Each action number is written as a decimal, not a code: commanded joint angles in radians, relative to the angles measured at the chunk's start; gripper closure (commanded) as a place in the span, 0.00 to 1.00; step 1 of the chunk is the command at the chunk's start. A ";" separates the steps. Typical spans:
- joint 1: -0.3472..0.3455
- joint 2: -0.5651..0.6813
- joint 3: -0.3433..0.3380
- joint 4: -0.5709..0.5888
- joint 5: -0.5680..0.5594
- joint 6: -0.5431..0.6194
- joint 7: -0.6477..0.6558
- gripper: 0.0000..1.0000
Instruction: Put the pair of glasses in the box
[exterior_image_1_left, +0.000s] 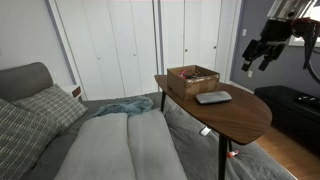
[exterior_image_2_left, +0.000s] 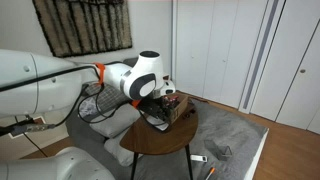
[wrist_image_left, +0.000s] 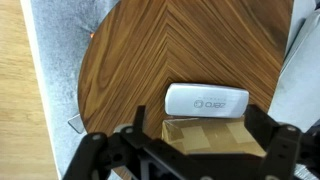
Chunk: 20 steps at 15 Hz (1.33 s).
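Observation:
The low brown box (exterior_image_1_left: 193, 78) stands on the far part of the oval wooden table (exterior_image_1_left: 235, 115). It also shows in an exterior view (exterior_image_2_left: 177, 108) and in the wrist view (wrist_image_left: 205, 140). Something dark lies inside it in an exterior view, but I cannot make out a pair of glasses in any view. My gripper (exterior_image_1_left: 261, 58) hangs above the table's far side. In the wrist view the gripper (wrist_image_left: 197, 125) is open and empty, its fingers framing the box below.
A flat grey slab (exterior_image_1_left: 212, 97) lies on the table beside the box, and shows in the wrist view (wrist_image_left: 207, 101). A grey sofa with cushions (exterior_image_1_left: 40, 110) and a blanket (exterior_image_1_left: 120, 108) sits beside the table. A small white item (exterior_image_1_left: 205, 131) lies below the table edge.

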 joint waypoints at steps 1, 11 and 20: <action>-0.009 0.001 0.007 0.002 0.007 -0.002 -0.006 0.00; -0.110 0.245 -0.013 0.372 -0.151 -0.092 -0.050 0.00; -0.131 0.452 -0.071 0.585 -0.164 -0.084 -0.062 0.00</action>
